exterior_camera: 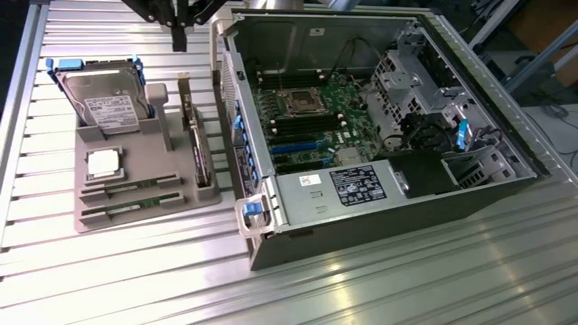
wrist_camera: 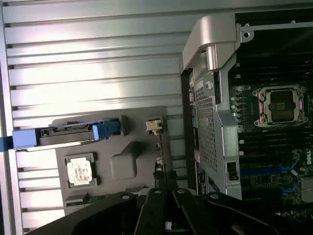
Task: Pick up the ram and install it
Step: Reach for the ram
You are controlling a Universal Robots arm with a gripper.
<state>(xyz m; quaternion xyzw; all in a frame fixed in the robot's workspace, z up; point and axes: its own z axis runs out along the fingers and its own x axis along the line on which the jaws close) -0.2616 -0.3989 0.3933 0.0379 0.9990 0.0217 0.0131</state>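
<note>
1. The ram (exterior_camera: 131, 188) lies in the tray (exterior_camera: 145, 220): two sticks in neighbouring slots at the end farthest from the drive (exterior_camera: 107, 105), just past the CPU (exterior_camera: 102, 163).
2. My gripper (exterior_camera: 179, 42) hangs high over the tray's drive end, well apart from the ram, fingers closed on nothing.
3. Risk: if I come down closed, I press on a stick's edge instead of straddling it.
4. Risk: the sticks sit near each other, so a skewed approach could catch the second one or a slot wall.
5. Risk: the card (exterior_camera: 199, 142) stands upright along the tray's side nearest the case (exterior_camera: 388, 196), and a careless sweep could knock it.
6. Risk: a tilted grasp would leave the ram crooked for seating in the case.
</note>
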